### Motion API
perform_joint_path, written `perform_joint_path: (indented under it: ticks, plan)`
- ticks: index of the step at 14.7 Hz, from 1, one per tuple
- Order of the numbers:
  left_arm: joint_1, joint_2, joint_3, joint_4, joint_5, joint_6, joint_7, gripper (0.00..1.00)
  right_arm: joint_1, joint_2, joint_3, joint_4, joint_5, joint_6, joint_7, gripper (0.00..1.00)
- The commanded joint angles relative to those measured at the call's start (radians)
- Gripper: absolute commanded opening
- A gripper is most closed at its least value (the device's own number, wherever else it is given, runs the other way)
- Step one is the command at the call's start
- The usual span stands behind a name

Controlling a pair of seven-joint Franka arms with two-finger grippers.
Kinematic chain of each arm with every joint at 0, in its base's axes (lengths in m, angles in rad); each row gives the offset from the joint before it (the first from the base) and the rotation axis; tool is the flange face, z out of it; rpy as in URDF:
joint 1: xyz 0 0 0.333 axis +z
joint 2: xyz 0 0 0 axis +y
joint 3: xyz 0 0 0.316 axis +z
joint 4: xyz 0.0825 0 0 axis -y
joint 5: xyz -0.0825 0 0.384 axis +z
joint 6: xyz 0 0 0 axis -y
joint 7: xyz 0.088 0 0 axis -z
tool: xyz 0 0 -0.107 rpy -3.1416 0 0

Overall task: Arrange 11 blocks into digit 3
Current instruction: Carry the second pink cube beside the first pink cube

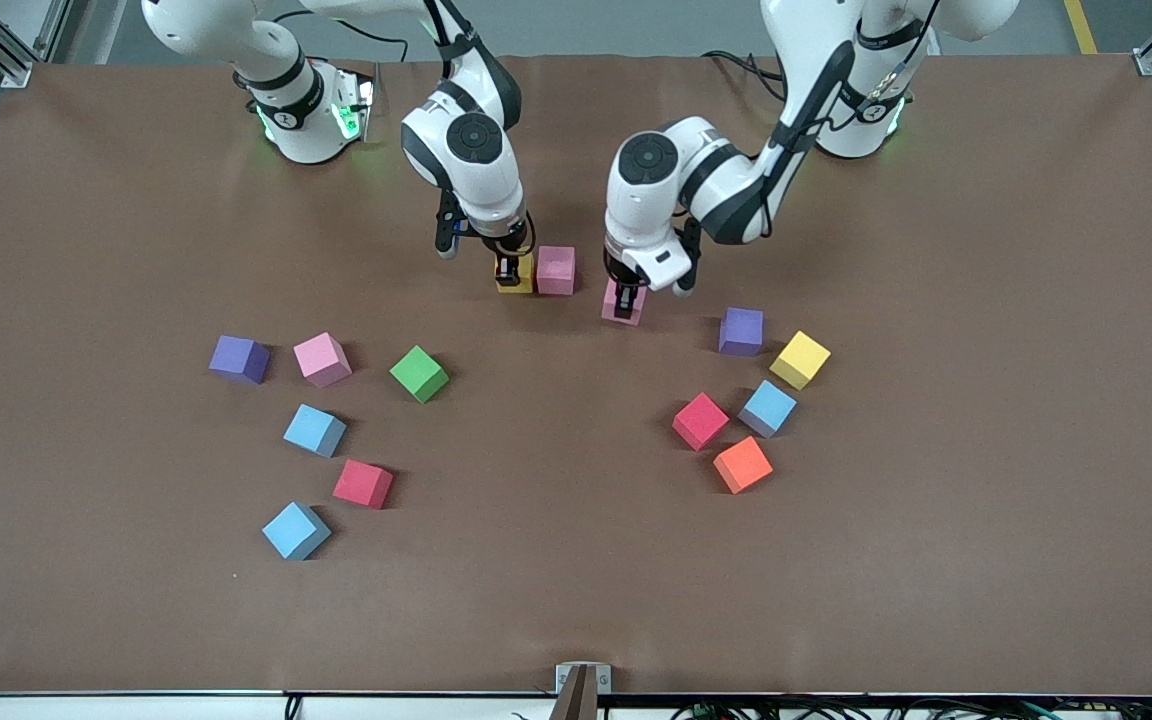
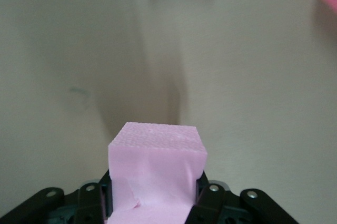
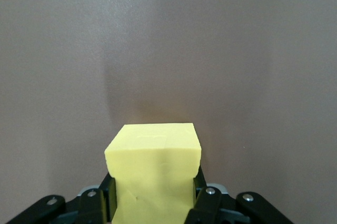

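Left gripper (image 1: 624, 303) is clamped on a pink block (image 2: 156, 171), low at the table. Right gripper (image 1: 509, 270) pinches a yellow block (image 3: 154, 168), touching another pink cube (image 1: 556, 270). Remaining blocks sit scattered nearer the camera, toward both ends.

Between the left jaws, the pink block (image 2: 156, 174) looks matt, pebbled foam; between the right jaws, the yellow block (image 3: 154, 168) smoother; table (image 1: 576, 560) matt brown.

a brown table cover (image 1: 576, 600), a small metal bracket (image 1: 582, 680) at its near edge.
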Motion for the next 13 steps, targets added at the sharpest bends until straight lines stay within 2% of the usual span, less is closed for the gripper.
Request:
perform_joint_path:
  ticks: [1, 7, 13]
  plan:
    - [-0.033, -0.018, -0.002, -0.035, 0.002, -0.016, -0.106, 0.28, 0.018, 0.02, 0.002, -0.005, 0.021, 0.028, 0.016, 0.0]
    - [-0.094, 0.021, -0.002, -0.033, 0.002, -0.016, -0.253, 0.28, 0.021, 0.026, 0.002, -0.001, 0.021, 0.029, 0.018, 0.0]
    - [-0.113, 0.053, -0.002, -0.007, -0.005, -0.012, -0.272, 0.28, 0.021, 0.034, 0.002, 0.01, 0.021, 0.031, 0.028, 0.0]
